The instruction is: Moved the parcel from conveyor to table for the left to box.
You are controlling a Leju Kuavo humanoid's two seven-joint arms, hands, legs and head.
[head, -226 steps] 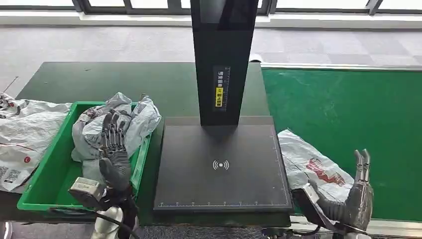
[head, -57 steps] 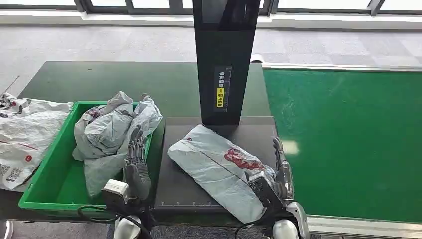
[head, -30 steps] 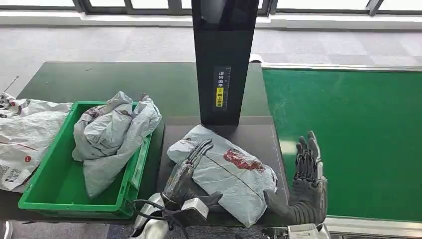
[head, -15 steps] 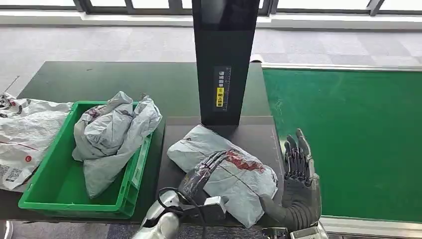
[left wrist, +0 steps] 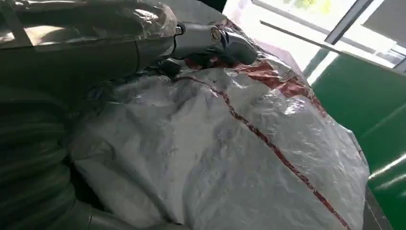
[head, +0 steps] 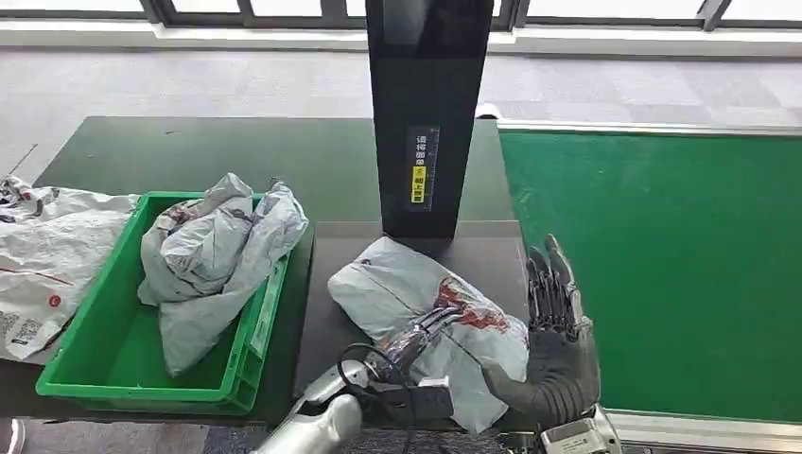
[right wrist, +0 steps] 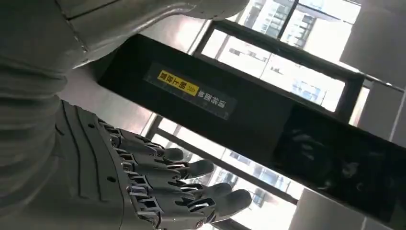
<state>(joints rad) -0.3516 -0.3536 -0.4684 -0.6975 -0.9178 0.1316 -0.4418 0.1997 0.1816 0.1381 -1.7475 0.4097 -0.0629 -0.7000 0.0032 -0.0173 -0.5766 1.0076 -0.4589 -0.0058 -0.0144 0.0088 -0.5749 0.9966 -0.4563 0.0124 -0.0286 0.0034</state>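
Grey parcel (head: pixel 416 303) with red print lying on the black scanner platform (head: pixel 331 312), just in front of the black upright column (head: pixel 423 113) bearing a yellow label. Left hand (head: pixel 416 339) resting on top of the parcel, fingers laid over the crumpled film near the red print; from the left wrist view, thumb (left wrist: pixel 215 40) pressed against the plastic, grip not clear enough to call closed or held. Right hand (head: pixel 556 326) standing upright just beside the parcel's right end, fingers slightly curled and close together, holding nothing; in the right wrist view, same fingers (right wrist: pixel 191 187) before the column. Green bin (head: pixel 104 350) to the left on the dark worktop (head: pixel 189 151), with crumpled grey bags (head: pixel 213 255) inside. Another bag (head: pixel 43 255) outside the bin at far left. Green conveyor belt (head: pixel 681 265) to the right.
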